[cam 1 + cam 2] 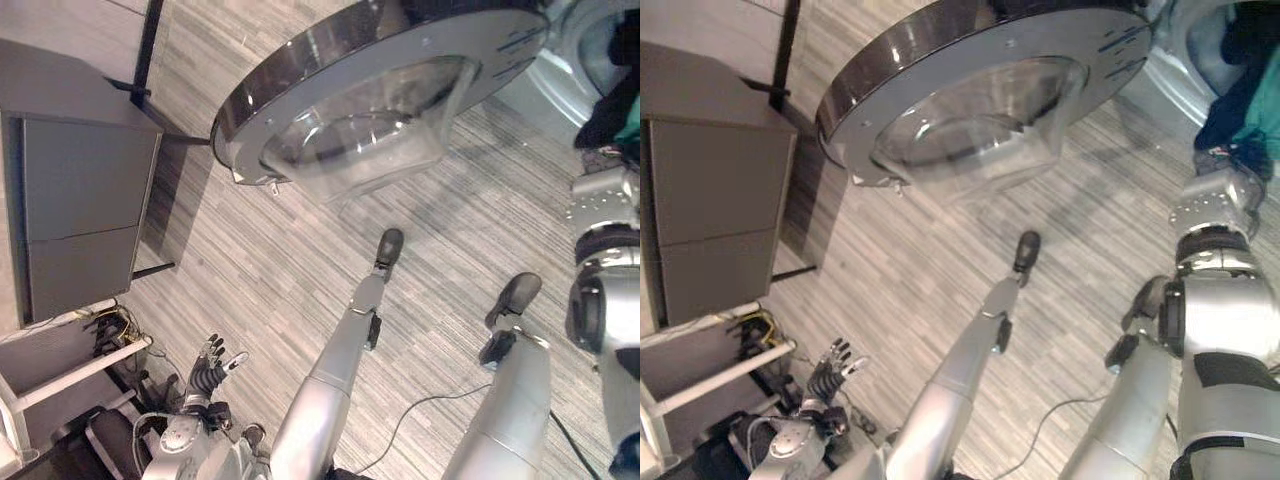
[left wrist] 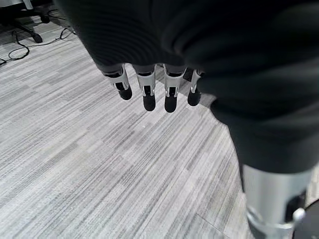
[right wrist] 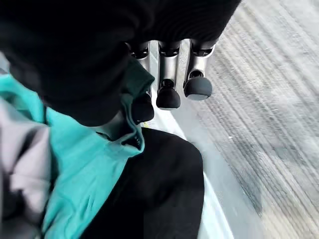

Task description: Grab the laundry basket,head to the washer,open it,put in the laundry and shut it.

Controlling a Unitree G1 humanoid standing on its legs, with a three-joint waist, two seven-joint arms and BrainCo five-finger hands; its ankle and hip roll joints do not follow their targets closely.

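- The floor is laid with grey striped carpet tiles, seen across all views.
- A dark grey cabinet is set against the left side of the room, with white framing near its lower end.
- The washer is seen at the far right, and its round door, with a clear bowl-shaped window, is swung open towards the left.
- Laundry of dark blue and teal cloth is seen at the washer's opening, at the far right.
- In the right wrist view, teal, black and grey cloth is seen directly against the right hand; whether the cloth is gripped cannot be told.
- The left hand is held low at the near left, well apart from the laundry, with fingers relaxed and holding nothing.
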